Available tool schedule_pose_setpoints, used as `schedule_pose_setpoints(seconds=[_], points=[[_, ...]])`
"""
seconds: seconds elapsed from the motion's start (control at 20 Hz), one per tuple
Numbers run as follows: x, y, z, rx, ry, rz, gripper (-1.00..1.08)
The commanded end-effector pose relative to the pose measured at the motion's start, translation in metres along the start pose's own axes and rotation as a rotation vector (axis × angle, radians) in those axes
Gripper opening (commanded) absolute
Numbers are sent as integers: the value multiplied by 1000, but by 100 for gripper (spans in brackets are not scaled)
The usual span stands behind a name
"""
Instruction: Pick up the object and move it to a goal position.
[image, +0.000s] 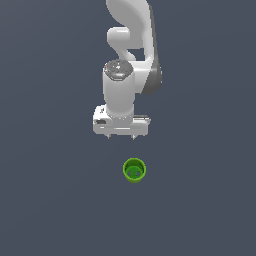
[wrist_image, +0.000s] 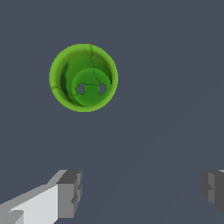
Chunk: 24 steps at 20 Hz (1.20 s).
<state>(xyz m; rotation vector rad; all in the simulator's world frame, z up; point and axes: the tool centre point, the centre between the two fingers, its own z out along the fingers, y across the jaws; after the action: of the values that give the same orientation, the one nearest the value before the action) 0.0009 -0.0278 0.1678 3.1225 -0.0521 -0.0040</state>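
1. Arm: a white, glossy, jointed robot arm (image: 129, 55) descends from the upper edge of the exterior view, its wrist housing pointing straight down at the surface below.
2. Gripper: the white, box-shaped gripper (image: 122, 137) at the arm's end has its jaws spread wide. In the wrist view the two grey fingertips (wrist_image: 70, 192) stand far apart, with bare surface between them and nothing in their grasp (the second fingertip is cut by the picture's edge).
3. Object: a small, bright green, round cup-like cylinder (image: 134, 170) stands upright on the surface, mouth upward. In the exterior view it lies below the gripper in the picture and slightly toward the exterior view's right of it, apart from the fingertips and touching neither.
4. Object, wrist view: the green cylinder (wrist_image: 83, 78) is seen almost straight down its mouth. It shows a lighter green rim, a darker green hollow and a round floor bearing two small grey spots (what they are cannot be told). It lies outside the gap between the fingertips, not between them.
5. Surface: a plain, uniform dark slate-blue bench (image: 45, 200) fills the background of both views; the cylinder rests directly on it, and the gripper hangs clear of it.
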Motion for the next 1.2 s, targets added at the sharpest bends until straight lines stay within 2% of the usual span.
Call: schedule_pose_setpoints(seconds=[0.0, 0.65, 1.15], points=[[0, 0, 0, 0, 0, 0, 28], [5, -5, -3, 6, 11, -5, 28], [19, -7, 0, 6, 5, 100, 28]])
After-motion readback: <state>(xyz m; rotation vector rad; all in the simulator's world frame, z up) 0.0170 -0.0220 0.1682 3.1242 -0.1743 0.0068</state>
